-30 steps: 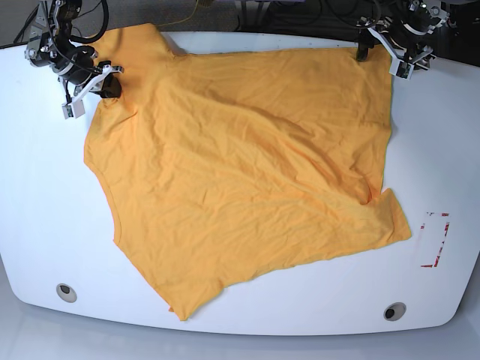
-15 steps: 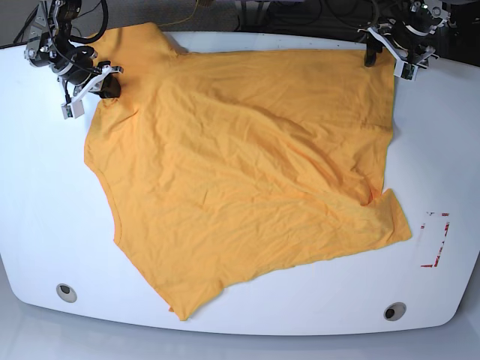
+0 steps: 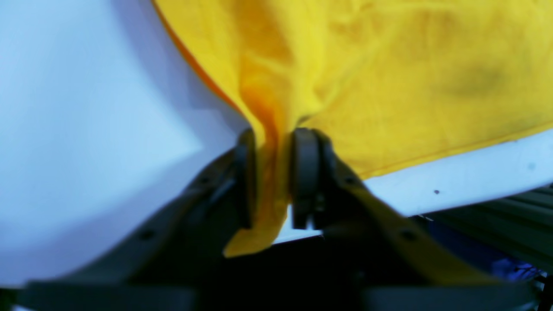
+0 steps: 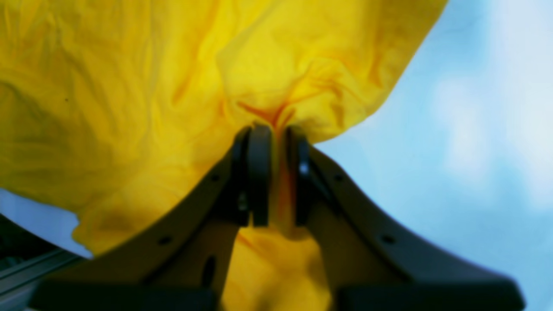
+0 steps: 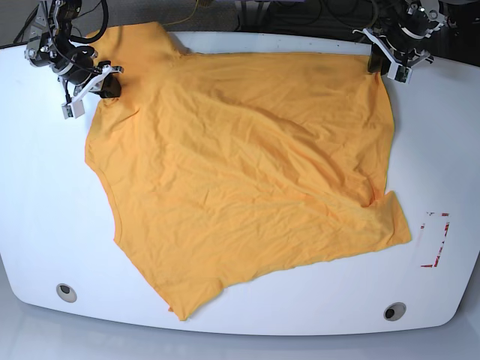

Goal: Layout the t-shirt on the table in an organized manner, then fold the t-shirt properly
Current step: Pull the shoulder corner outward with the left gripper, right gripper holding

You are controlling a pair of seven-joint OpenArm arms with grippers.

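Where the left gripper (image 3: pixel 273 172) stood parted at the shirt's far corner a second ago, it now pinches a gathered fold of the shirt (image 5: pixel 240 165), spread across the table (image 5: pixel 52 225), while the right gripper (image 4: pixel 278 172) still grips its bunch.

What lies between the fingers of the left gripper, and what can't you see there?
A bunched fold of the t-shirt is pinched in the left gripper, its end poking out beyond the fingertips. The cloth against the fingers' inner faces is hidden.
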